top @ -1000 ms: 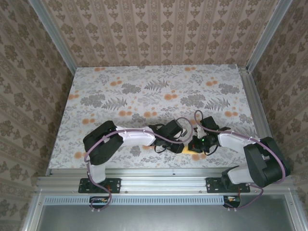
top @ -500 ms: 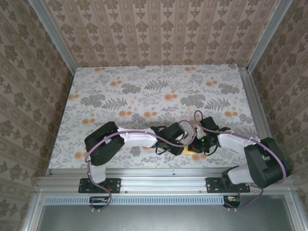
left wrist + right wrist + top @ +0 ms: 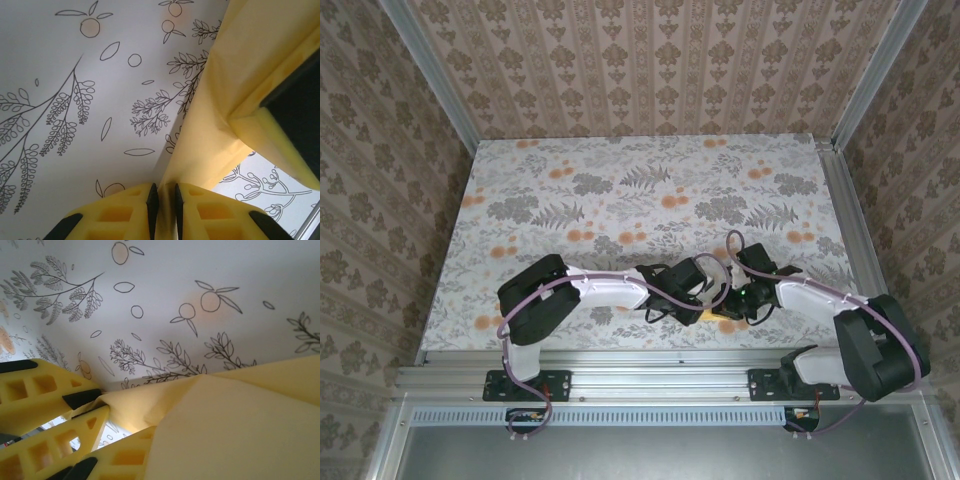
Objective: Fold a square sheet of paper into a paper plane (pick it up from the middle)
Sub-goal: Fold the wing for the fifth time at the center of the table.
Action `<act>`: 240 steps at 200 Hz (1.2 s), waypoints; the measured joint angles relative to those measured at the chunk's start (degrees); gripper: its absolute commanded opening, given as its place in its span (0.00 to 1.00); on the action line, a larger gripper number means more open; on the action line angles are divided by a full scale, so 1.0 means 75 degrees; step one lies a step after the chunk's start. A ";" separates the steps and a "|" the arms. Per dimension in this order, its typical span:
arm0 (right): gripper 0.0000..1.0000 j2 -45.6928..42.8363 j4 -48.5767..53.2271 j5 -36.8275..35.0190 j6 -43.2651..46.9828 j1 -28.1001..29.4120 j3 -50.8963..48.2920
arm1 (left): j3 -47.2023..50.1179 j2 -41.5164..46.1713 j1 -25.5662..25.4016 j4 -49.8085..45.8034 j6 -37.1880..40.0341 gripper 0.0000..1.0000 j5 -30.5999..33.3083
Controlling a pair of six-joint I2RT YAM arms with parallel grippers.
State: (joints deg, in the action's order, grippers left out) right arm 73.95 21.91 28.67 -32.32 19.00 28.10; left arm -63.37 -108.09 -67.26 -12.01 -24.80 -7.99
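Two robot arms, the left arm [image 3: 595, 284] and the right arm [image 3: 815, 293], each with one pair of yellow jaws; one mustard-yellow paper sheet [image 3: 205, 135], at 5 o'clock on the one flower-printed tabletop [image 3: 620, 190].

Table is covered with a pale floral cloth [image 3: 620, 190]: grey ferny leaf clusters [image 3: 645, 178] and small orange blooms [image 3: 670, 201] scattered all over it. Up close in the left wrist view the cloth [image 3: 75, 100] is thin black line-drawn sprigs with little orange rounds [image 3: 89, 27], and it's the same in the right wrist view [image 3: 200, 285]. The back wall [image 3: 650, 60] and both side walls [image 3: 380, 200] [image 3: 910, 180] have brown damask wallpaper in vertical stripes. Silver metal posts [image 3: 430, 75] [image 3: 880, 70] run up the two back corners. A metal rail [image 3: 650, 380] runs along the near edge of the table, with a slotted strip [image 3: 650, 415] just below it and then a plain grey panel [image 3: 650, 455].
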 measured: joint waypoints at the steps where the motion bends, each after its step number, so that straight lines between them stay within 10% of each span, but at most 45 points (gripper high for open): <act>1: 0.15 -0.0020 0.0009 0.0000 -0.0015 0.0000 0.0000 | 0.0000 -0.0003 0.0000 0.0000 0.0000 0.21 0.0000; 240: 0.00 -0.0227 0.0344 -0.0009 -0.0321 0.0000 -0.0181 | 0.0003 -0.0009 -0.0073 0.0070 0.0344 0.31 -0.0029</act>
State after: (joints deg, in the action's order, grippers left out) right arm 72.25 24.49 28.60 -34.72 19.00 26.74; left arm -63.35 -108.16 -67.81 -11.49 -22.22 -8.21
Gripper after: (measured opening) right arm 0.065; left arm 0.302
